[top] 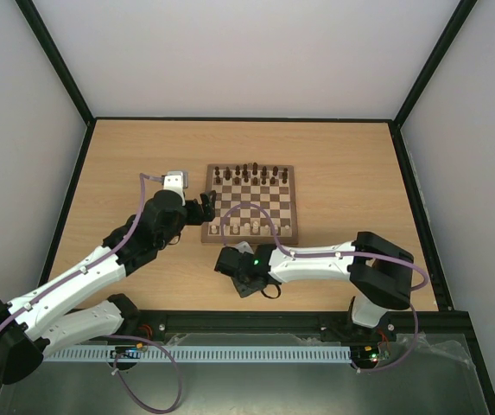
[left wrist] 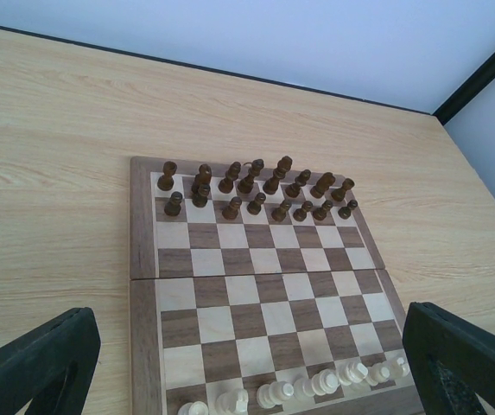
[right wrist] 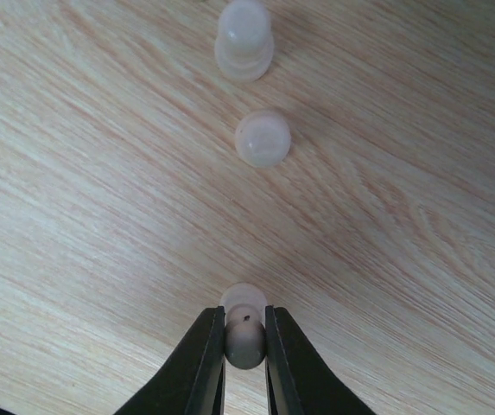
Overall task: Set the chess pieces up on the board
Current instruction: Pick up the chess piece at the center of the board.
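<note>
Two grippers are showing in the top view: the left gripper (top: pixel 202 207) is sitting at the left edge of the board (top: pixel 250 204), mid-frame; the right gripper (top: pixel 244 273) is hanging just below it. Left wrist view: fingers (left wrist: pixel 35 367) are standing wide apart, and pale chess pieces (left wrist: pixel 316 385) are lining the board's bottom edge. Right wrist view: fingers (right wrist: pixel 202 367) are pinching one pale piece (right wrist: pixel 244 341) at bottom centre, with two more pale chess pieces standing above it.

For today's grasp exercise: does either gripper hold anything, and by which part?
The right gripper pinches a small pale cream chess piece by its round head. The left gripper is open, holding nothing.
</note>
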Tool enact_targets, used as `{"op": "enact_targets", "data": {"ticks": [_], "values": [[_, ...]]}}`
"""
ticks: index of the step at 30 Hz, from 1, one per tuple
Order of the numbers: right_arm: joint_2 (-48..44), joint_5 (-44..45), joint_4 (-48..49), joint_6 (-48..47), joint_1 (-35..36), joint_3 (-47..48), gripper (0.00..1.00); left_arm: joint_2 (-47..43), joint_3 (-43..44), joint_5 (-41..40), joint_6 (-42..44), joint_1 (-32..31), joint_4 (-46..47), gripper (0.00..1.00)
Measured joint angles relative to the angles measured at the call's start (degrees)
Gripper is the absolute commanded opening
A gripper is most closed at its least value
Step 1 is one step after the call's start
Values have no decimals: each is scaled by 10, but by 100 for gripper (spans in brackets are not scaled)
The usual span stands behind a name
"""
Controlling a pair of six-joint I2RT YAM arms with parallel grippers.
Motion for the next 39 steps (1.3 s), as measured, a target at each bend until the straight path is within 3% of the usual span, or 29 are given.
{"op": "enact_targets", "data": {"ticks": [18,39], "values": [[-23,4,2,14,0,-2,5,0,0,2,0,1,0,99],[-86,25,3,44,-4,-71,4,0,0,2,0,1,0,99]]}}
